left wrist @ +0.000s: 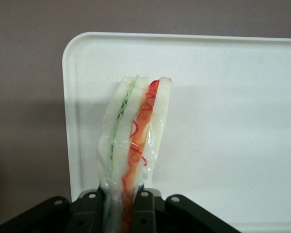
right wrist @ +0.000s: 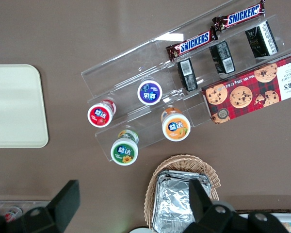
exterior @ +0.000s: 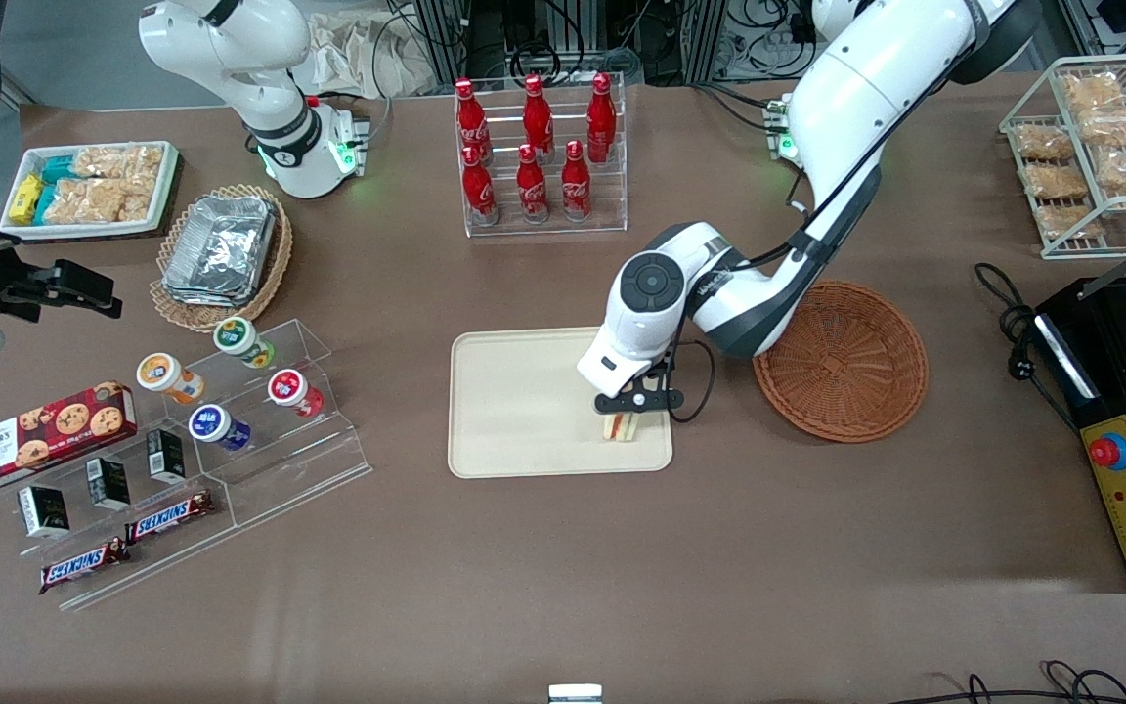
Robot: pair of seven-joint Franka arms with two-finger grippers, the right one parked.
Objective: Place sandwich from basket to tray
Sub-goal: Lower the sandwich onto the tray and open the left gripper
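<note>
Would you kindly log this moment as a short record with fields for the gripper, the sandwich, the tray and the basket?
gripper: the gripper is over the tray's corner nearest the basket and the front camera, shut on the sandwich
sandwich: the sandwich hangs edge-down between the fingers, over the tray; contact with the tray cannot be told
tray: the tray lies flat on the table, nothing resting on it apart from possibly the sandwich
basket: the basket sits beside the tray, with nothing in it

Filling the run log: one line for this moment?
tool: shut on sandwich | over tray | basket: empty
</note>
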